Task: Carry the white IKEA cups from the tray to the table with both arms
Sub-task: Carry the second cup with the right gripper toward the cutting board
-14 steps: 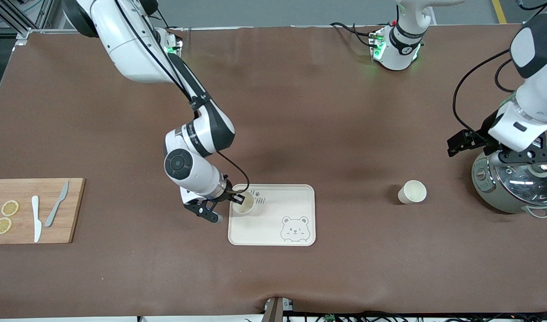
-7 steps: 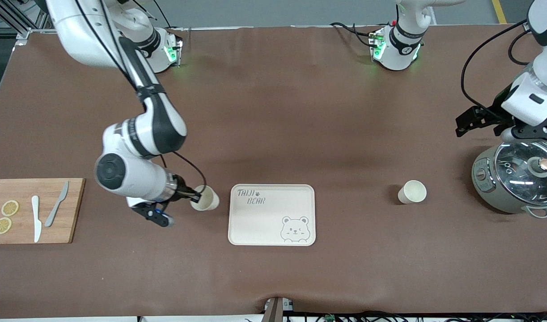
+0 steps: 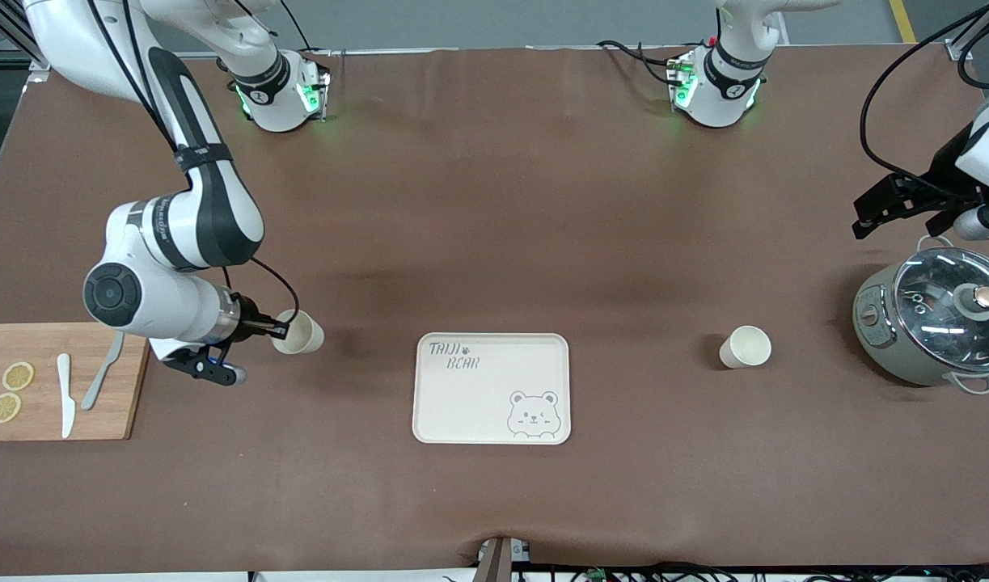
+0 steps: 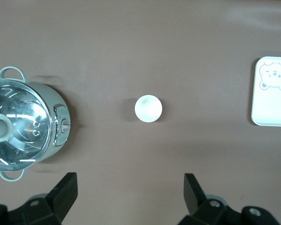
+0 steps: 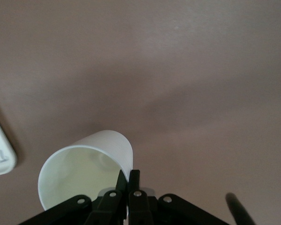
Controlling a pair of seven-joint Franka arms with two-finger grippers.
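My right gripper [image 3: 280,331] is shut on the rim of one white IKEA cup [image 3: 300,333] and holds it tilted over the bare table, between the cutting board and the bear tray [image 3: 494,428]. In the right wrist view the fingers [image 5: 136,180] pinch the cup's [image 5: 79,168] wall. The other white cup [image 3: 745,347] stands upright on the table between the tray and the pot; it also shows in the left wrist view [image 4: 148,108]. My left gripper [image 3: 894,206] is open and empty in the air beside the pot, its fingers [image 4: 193,187] wide apart.
A grey-green pot with a glass lid [image 3: 939,323] stands at the left arm's end. A wooden cutting board [image 3: 130,380] with lemon slices and two knives lies at the right arm's end, close to the right gripper.
My right gripper has carried the cup off the bear tray toward the cutting board. My left gripper has risen away from the pot's lid, toward the bases.
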